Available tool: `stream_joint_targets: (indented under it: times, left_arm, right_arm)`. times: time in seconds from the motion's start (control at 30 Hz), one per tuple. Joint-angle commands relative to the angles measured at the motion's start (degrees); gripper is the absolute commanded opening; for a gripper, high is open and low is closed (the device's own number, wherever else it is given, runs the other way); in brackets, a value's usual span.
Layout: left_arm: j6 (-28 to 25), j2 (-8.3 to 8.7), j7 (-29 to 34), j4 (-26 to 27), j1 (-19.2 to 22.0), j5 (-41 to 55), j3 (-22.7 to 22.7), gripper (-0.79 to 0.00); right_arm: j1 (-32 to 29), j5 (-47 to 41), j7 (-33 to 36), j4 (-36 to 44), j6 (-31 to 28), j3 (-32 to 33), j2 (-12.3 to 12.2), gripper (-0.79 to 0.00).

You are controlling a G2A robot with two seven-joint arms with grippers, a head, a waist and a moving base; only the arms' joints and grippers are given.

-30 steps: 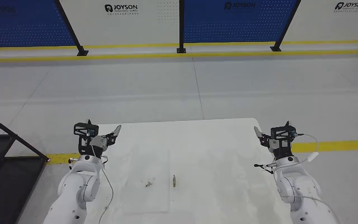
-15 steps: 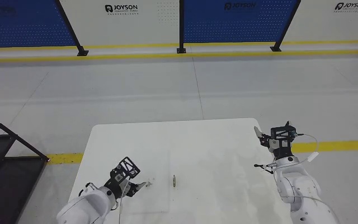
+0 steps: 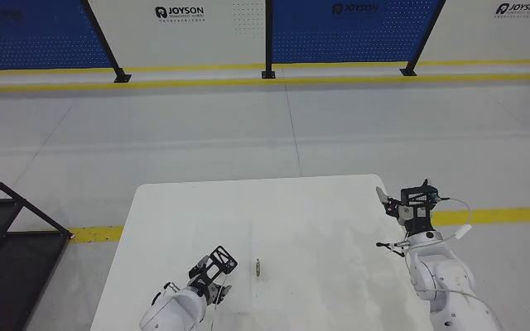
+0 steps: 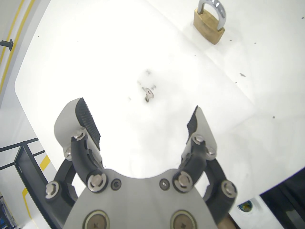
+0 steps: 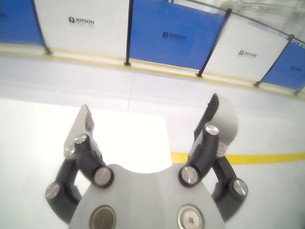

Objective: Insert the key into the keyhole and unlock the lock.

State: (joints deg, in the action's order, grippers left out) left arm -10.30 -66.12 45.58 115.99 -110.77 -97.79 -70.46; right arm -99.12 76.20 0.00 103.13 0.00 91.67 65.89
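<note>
- My left gripper (image 4: 139,110) has its fingers wide apart and holds nothing. In the top view it is in the lower part of the frame, a little left of the centre, over the white table (image 4: 95,48).
- The key (image 4: 149,94) lies flat on the table just ahead of my open fingers, about in line with the gap between them. It is not touched yet.
- The key is small, thin and silver, with some dark specks around it. Its long axis seems to run roughly along my reach, but I cannot tell which end is the blade.
- I judge the next move is to close on the key. It lies so flat that the fingers may slide over it.
- The lock (image 4: 209,28) is farther ahead and to one side, near the key but apart from it. In the top view it is at the lower centre.
- The lock has a brass body and a shiny silver shackle, which looks closed. The keyhole I cannot see.
- My right gripper (image 5: 150,103) is also open and empty, at the right edge of the table, well apart from both. So the left arm is clearly nearer.
</note>
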Motion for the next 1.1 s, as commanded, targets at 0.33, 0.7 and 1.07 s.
stream_joint_targets:
  times: [0.33, 0.7, 1.07]
  left_arm:
    - [5.16, -0.94, -1.16, -6.44, 3.76, -4.79, 4.99, -0.336]
    - [6.84, -1.45, -1.09, -8.64, 4.91, -4.78, 6.28, -0.437]
    - [7.29, -1.72, -1.09, -8.88, 5.53, -3.9, 6.23, -0.48]
  right_arm:
    - [0.0, 0.0, 0.0, 0.0, 0.0, 0.0, 0.0, 0.0]
    - [0.0, 0.0, 0.0, 0.0, 0.0, 0.0, 0.0, 0.0]
    - [0.0, 0.0, 0.0, 0.0, 0.0, 0.0, 0.0, 0.0]
